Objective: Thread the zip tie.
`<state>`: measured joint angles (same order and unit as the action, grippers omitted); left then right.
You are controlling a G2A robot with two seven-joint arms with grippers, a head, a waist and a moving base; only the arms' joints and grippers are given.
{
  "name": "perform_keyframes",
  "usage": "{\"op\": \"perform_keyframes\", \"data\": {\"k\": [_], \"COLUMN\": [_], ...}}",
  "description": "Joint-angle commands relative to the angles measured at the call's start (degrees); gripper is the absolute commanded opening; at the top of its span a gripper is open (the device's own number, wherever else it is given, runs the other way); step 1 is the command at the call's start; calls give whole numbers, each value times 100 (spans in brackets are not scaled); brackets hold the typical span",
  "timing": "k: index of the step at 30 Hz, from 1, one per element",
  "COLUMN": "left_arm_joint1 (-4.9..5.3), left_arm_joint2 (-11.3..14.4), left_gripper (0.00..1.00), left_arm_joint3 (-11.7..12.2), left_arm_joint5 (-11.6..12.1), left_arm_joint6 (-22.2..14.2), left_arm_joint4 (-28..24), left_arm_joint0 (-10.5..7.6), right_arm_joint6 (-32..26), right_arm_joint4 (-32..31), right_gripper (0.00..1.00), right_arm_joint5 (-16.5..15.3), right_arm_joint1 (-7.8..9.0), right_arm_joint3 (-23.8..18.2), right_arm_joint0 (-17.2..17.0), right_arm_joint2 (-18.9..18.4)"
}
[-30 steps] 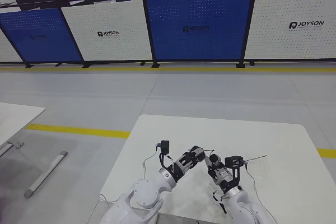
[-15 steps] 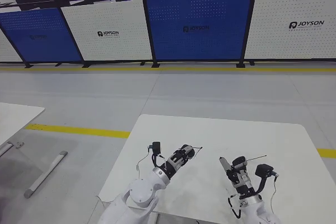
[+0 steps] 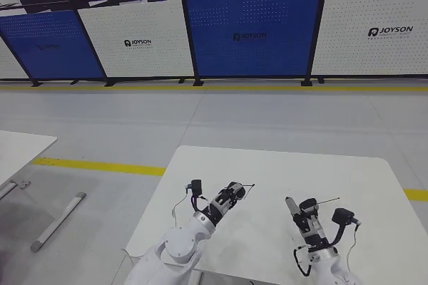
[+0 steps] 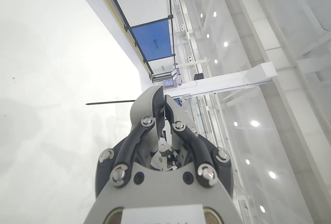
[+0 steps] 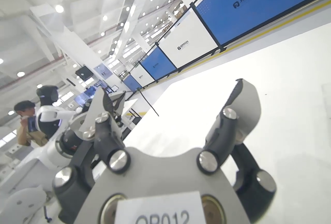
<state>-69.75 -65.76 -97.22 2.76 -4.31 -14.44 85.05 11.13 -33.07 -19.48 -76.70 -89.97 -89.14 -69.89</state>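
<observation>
A thin black zip tie (image 4: 111, 102) is pinched between the fingers of my left gripper (image 4: 164, 97), and its pointed end sticks out sideways over the white table (image 3: 271, 164). From above, the left gripper (image 3: 235, 189) sits at the table's near left with the zip tie (image 3: 247, 187) poking toward the middle. My right gripper (image 3: 298, 206) is at the near right, apart from it. The right gripper (image 5: 170, 90) is open and holds nothing. The zip tie (image 5: 149, 104) shows beyond it. A second thin black strip (image 3: 328, 201) lies on the table beside the right gripper.
The white table has bare surface between the two grippers and toward its far edge. Blue and white panels (image 3: 250, 35) stand across the floor behind a yellow line. Another white table (image 3: 14, 153) is at the far left.
One second ago both grippers were close together near the table's middle. They have drawn apart: the left moved left still holding the zip tie, the right moved right and nearer the front edge.
</observation>
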Motion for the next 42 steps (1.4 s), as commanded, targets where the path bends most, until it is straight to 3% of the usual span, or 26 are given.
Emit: {"op": "perform_keyframes", "data": {"k": [1,6,11,17,29,33,39,42], "left_arm_joint1": [2,5,12,0,-2,-25,-43,-31], "left_arm_joint2": [-62,-199,-266,-263,-263,-234,-368,-463], "left_gripper": [0,0,0,0,0,0,0,0], "left_arm_joint3": [48,153,320,421,415,456,432,355], "left_arm_joint5": [-70,-289,-677,-812,-800,-647,-437,-340], "left_arm_joint6": [69,207,289,481,482,680,835,678], "left_arm_joint4": [-22,-69,60,235,229,254,30,-79], "left_arm_joint0": [8,-24,-68,-95,-96,-81,14,110], "right_arm_joint6": [-91,-177,-27,288,288,275,280,275], "right_arm_joint4": [414,1059,1679,1735,1735,1766,2476,2712], "right_gripper": [100,100,100,100,100,100,100,100], "right_arm_joint5": [0,0,0,0,0,37,107,234], "right_arm_joint1": [34,137,212,251,251,249,230,217], "right_arm_joint3": [-133,-451,-665,-689,-689,-684,-730,-758], "right_arm_joint0": [-77,-292,-450,-484,-484,-480,-517,-552], "right_arm_joint2": [-145,-476,-679,-680,-680,-689,-958,-1031]}}
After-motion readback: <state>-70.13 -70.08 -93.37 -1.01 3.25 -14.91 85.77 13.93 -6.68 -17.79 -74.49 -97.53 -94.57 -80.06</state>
